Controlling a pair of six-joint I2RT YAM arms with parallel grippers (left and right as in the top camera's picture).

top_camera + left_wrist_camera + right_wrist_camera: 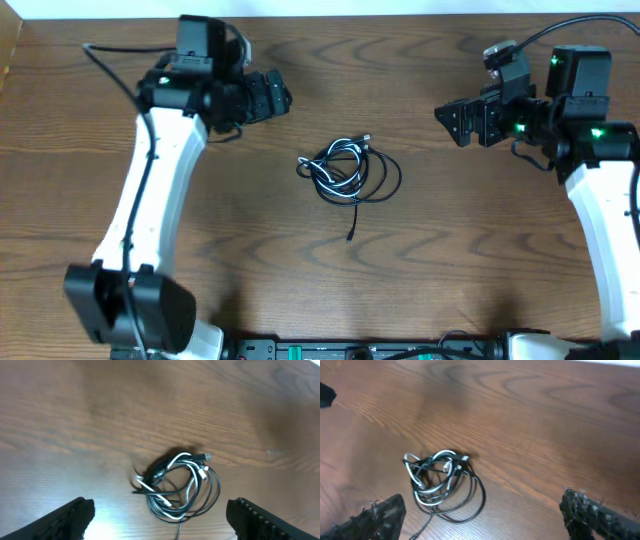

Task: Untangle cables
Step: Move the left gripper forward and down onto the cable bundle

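The cables (346,170) lie as one small tangled coil of black and white cords at the middle of the table, with one black tail running down toward the front. The coil also shows in the left wrist view (177,485) and the right wrist view (442,482). My left gripper (276,96) is open and empty, up and to the left of the coil, well apart from it. My right gripper (455,122) is open and empty, to the right of the coil, also apart from it.
The wooden table (420,260) carries only the coil. The arm bases and their thick black wires (360,350) sit along the front edge. The left arm's white link (150,190) crosses the left side.
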